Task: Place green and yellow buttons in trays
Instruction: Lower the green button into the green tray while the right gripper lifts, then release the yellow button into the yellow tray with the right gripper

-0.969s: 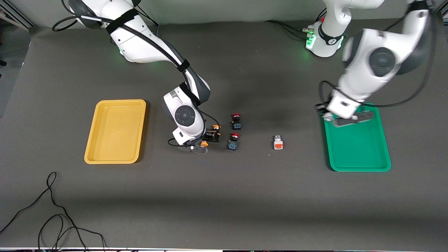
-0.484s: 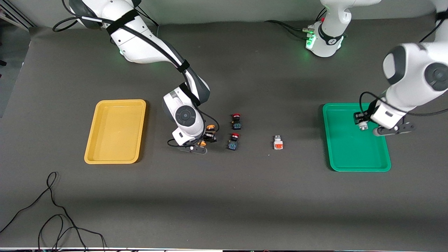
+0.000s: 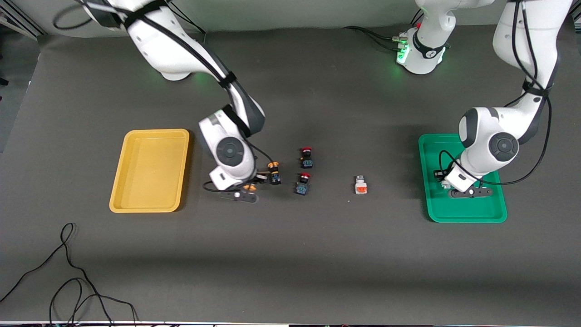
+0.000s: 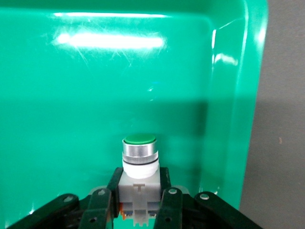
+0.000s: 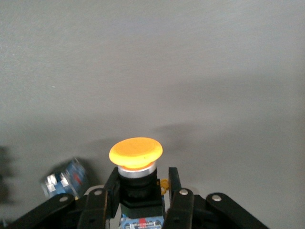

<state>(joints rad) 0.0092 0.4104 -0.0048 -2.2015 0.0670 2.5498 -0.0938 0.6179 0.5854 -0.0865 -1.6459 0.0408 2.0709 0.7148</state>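
Observation:
My right gripper [image 3: 250,185] is shut on a black-bodied yellow-capped button [image 5: 136,152], low over the table between the yellow tray [image 3: 150,172] and the other buttons; it shows in the right wrist view [image 5: 142,179]. A second yellow-capped button [image 3: 273,172] stands on the table beside it. My left gripper [image 3: 441,178] is shut on the white-bodied green button [image 4: 139,140], low over the green tray [image 3: 463,206]; the tray floor [image 4: 95,95] fills the left wrist view, where the gripper [image 4: 139,176] shows too. The white button marked orange-red [image 3: 360,185] lies on the table mid-way.
Two black buttons with red caps [image 3: 307,157] [image 3: 302,183] stand between the yellow-capped button and the white one. The yellow tray holds nothing. A black cable [image 3: 68,272] loops at the near corner at the right arm's end.
My left gripper swung over the green tray with the green button and came down low. My right gripper moved toward the yellow tray with one yellow-capped button, leaving the other on the table.

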